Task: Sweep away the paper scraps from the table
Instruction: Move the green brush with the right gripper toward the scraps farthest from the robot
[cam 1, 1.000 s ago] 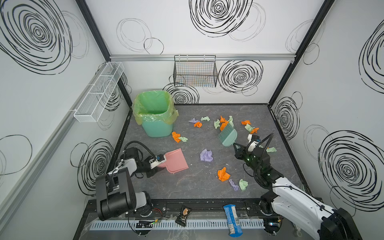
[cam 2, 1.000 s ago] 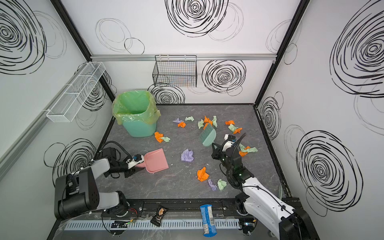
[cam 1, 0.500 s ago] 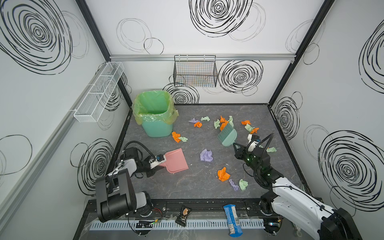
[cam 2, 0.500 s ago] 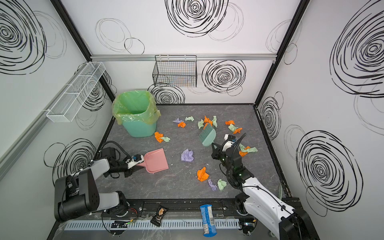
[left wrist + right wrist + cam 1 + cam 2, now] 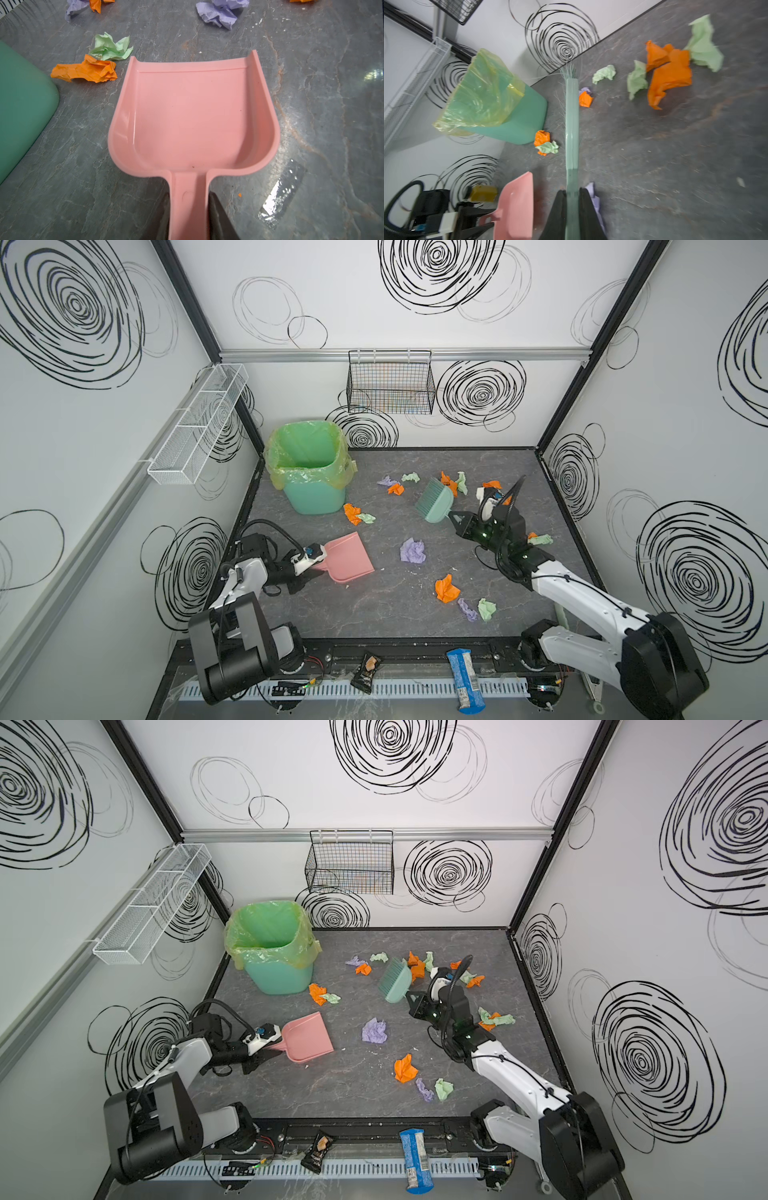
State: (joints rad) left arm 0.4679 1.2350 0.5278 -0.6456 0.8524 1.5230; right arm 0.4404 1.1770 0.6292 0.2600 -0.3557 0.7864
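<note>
In both top views the paper scraps (image 5: 412, 551) dot the bench (image 5: 386, 614) mid-frame and right. The left jaws clamp the pink dustpan (image 5: 347, 558) by its handle, and the right jaws clamp the green brush (image 5: 434, 502). In the left wrist view, jaws pinch the dustpan (image 5: 193, 116) handle. In the right wrist view, jaws squeeze the brush (image 5: 572, 124), with scraps (image 5: 669, 76) on both sides of it.

White walls (image 5: 353, 302) scribbled with black spirals (image 5: 436, 256), black corner posts (image 5: 187, 302), a black wire basket (image 5: 390, 385) and white mesh tray (image 5: 199, 423) hung on them
</note>
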